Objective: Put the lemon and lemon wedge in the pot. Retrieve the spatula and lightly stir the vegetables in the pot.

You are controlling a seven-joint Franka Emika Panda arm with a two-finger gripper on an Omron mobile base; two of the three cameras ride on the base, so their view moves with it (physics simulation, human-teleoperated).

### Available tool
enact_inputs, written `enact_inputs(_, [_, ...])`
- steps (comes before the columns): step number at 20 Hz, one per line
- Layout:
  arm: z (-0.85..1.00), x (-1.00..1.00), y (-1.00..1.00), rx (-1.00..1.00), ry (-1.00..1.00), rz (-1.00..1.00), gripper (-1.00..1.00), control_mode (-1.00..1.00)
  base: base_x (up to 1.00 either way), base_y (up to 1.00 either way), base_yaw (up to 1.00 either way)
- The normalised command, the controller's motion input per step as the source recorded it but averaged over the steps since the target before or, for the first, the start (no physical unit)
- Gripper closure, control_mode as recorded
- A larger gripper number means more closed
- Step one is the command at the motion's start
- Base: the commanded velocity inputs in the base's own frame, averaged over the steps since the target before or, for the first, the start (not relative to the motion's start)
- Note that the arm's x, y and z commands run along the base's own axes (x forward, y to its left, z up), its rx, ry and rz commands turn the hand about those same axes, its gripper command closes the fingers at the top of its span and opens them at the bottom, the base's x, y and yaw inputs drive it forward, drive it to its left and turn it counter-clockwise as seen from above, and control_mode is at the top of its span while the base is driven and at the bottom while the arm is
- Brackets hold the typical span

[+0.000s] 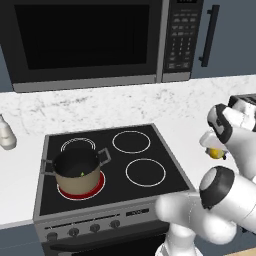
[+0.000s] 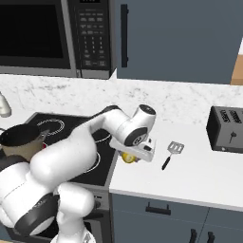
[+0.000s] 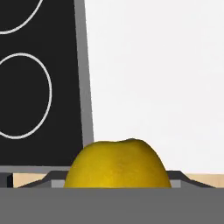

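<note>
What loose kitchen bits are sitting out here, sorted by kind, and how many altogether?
Lemon, between the claw's fingers at the counter edge: 1
Pot, on the red-glowing burner: 1
Spatula, flat on the counter: 1
Toaster, at the far right of the counter: 1
Bottle, left of the stove: 1
Total: 5
</note>
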Motion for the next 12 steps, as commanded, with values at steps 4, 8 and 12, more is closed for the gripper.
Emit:
enact_inputs(4, [0.77, -0.04, 1.0, 0.0, 0.0, 0.12, 1.0, -1.0, 0.0, 0.0, 0.0])
enact_inputs(8, [0.55, 0.0, 1.0, 0.0, 0.01, 0.14, 1.0, -1.0, 0.0, 0.0, 0.0])
enact_inputs(12, [0.42, -0.02, 1.0, 0.0, 0.02, 0.15, 1.0, -1.0, 0.0, 0.0, 0.0])
